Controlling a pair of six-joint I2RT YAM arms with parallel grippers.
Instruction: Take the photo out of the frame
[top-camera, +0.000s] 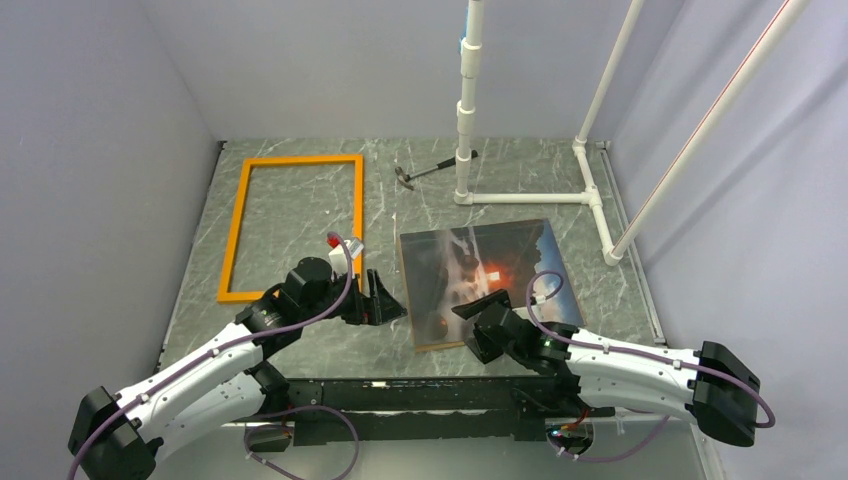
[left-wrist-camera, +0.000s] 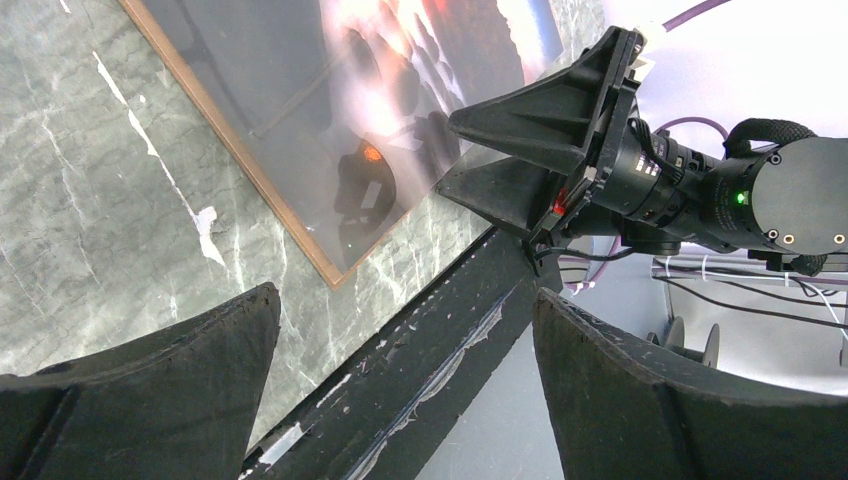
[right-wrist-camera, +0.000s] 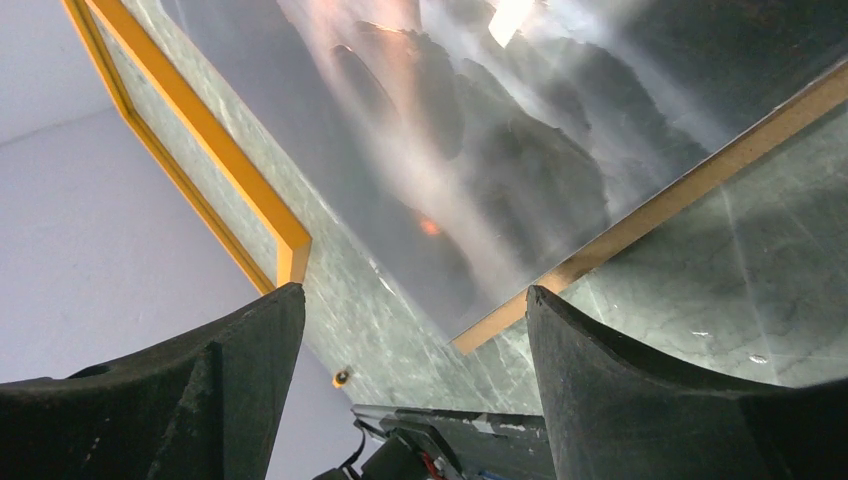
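Currently photo (top-camera: 485, 275) lies face up on the counter (top-camera: 390, 345), just right of the frame (top-camera: 237, 235), fully outside it. Left claw (top-camera: 388, 303) wide open, empty, between frame and photo. Right claw (top-camera: 472, 325) open, empty, at the photo's near edge.

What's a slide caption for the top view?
Glossy rectangular rocks-and-sunset photo lies flat on the table, right of the empty thin orange rectangular frame.

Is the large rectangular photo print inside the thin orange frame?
No, the photo lies right of the empty frame, apart from it.
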